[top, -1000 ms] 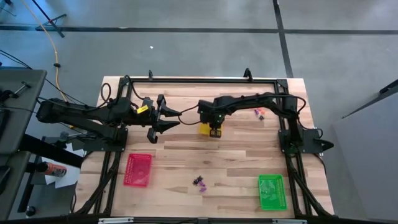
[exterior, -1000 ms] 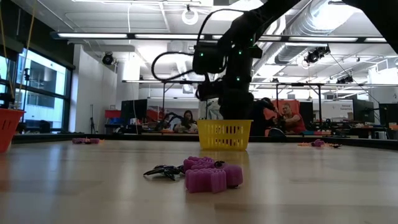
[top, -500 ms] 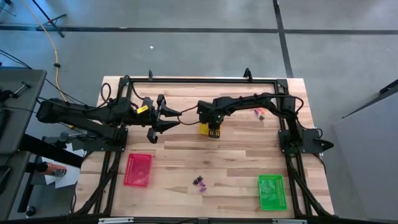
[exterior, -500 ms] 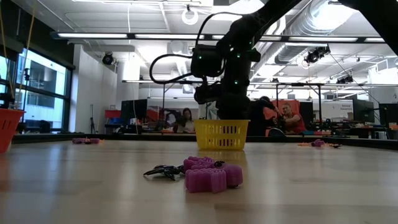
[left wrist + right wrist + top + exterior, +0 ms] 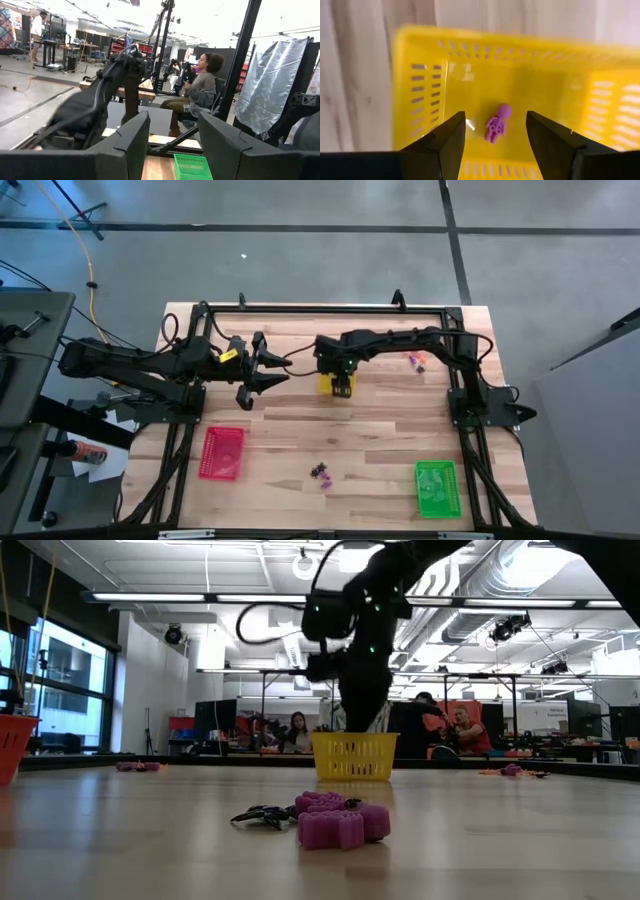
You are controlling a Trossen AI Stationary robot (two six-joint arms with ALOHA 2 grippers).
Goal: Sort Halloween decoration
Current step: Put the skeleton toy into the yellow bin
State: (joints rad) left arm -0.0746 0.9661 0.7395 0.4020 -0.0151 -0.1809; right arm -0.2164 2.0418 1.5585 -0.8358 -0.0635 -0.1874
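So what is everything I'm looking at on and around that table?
yellow tray: one, table middle, under the right end effector
purple skeleton trinket: one, inside the yellow tray
red tray: one, near-left
green tray: one, near-right
purple and black trinkets: small cluster, near edge, middle
trinkets by right arm: small pile, far right
people: seated, in the room behind
left end effector: open, waiting left of the yellow tray
right end effector: open, above the yellow tray

Open wooden tabletop (image 5: pixel 380 430) is left between the red plastic tray (image 5: pixel 222 452) and the green plastic tray (image 5: pixel 435 487), broken only by a small cluster of purple and black trinkets (image 5: pixel 321 473). The yellow plastic basket (image 5: pixel 334 385) is covered from above by the right gripper (image 5: pixel 343 387).
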